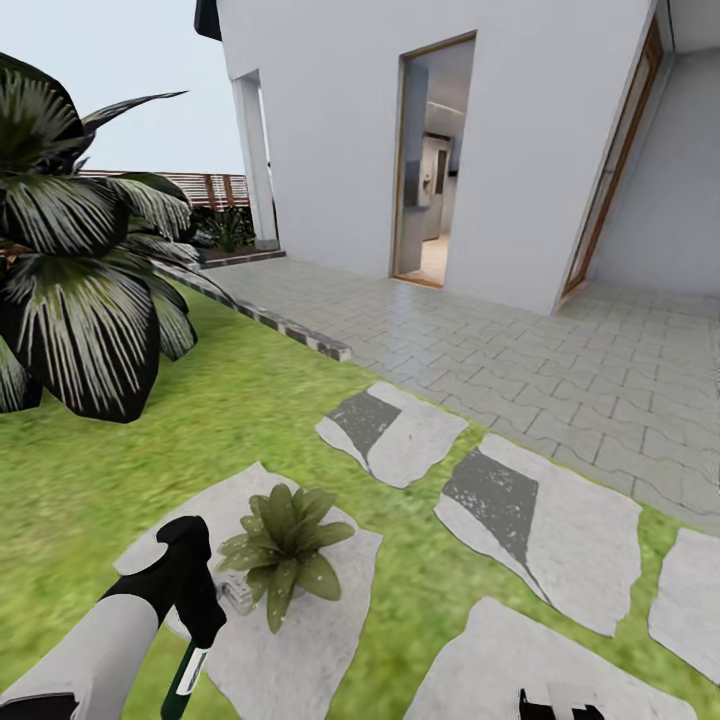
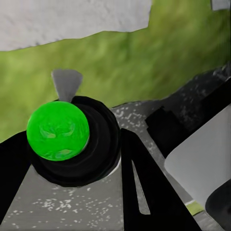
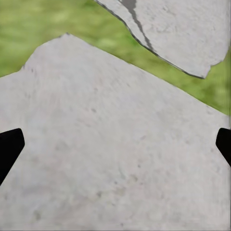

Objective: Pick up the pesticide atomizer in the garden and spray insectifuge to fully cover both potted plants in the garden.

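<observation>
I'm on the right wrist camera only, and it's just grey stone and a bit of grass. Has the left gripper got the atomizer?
Observer: Yes. In the left wrist view the left gripper is shut on the atomizer, one finger on each side of its black collar.
Operator: Is a potted plant close to it?
Observer: One potted plant stands on a stepping stone, right beside that gripper in the head view.
Operator: And where is my right gripper?
Observer: The right gripper is low at the head view's bottom edge, over a neighbouring stone to the plant's right.
</observation>
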You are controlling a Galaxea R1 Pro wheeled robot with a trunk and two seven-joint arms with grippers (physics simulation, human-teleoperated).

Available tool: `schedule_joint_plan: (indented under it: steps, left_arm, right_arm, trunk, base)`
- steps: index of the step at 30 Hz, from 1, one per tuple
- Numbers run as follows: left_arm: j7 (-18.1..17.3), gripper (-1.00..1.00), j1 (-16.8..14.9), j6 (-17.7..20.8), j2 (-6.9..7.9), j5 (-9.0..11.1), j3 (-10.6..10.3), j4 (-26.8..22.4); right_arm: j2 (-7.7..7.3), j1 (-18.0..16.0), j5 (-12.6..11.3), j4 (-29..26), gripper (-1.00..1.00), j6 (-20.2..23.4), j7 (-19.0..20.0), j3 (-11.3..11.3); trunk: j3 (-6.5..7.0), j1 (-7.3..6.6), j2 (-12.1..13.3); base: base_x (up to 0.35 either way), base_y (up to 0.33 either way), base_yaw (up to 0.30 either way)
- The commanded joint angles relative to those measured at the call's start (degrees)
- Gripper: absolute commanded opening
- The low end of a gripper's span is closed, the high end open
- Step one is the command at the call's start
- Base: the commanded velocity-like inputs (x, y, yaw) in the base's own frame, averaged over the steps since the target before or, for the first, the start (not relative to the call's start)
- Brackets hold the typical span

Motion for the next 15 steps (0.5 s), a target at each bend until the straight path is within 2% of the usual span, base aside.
schedule_joint_plan:
  steps: [1, 6, 10, 15]
  left_arm:
    - [-0.6, -1.00, 0.0, 0.6, -0.03, -0.5, 0.3, 0.0]
    - [-0.6, -1.00, 0.0, 0.7, 0.03, -0.5, 0.2, 0.6]
    - [-0.6, -1.00, 0.0, 0.7, 0.14, -0.5, 0.0, 0.7]
    - [-1.0, -1.00, 0.0, 0.7, 0.20, -0.5, 0.3, 0.7]
  right_arm:
    - [0.03, 0.0, 0.6, 0.1, 1.00, -0.1, -0.1, -0.5]
    - [0.11, 0.0, 0.6, 0.0, 1.00, -0.1, -0.1, -0.5]
    - [0.14, 0.0, 0.6, 0.0, 1.00, -0.1, -0.1, -0.5]
    - [0.14, 0.0, 0.6, 0.0, 1.00, -0.1, -0.1, -0.5]
  trunk:
    - [-0.06, -0.01, 0.0]
    - [-0.23, -0.01, 0.0]
    - [-0.42, -0.01, 0.0]
    - [-0.57, -0.01, 0.0]
  base:
    - [0.055, -0.267, 0.028]
    - [0.158, -0.170, 0.148]
    - [0.225, -0.023, 0.225]
    - [0.030, -0.002, 0.138]
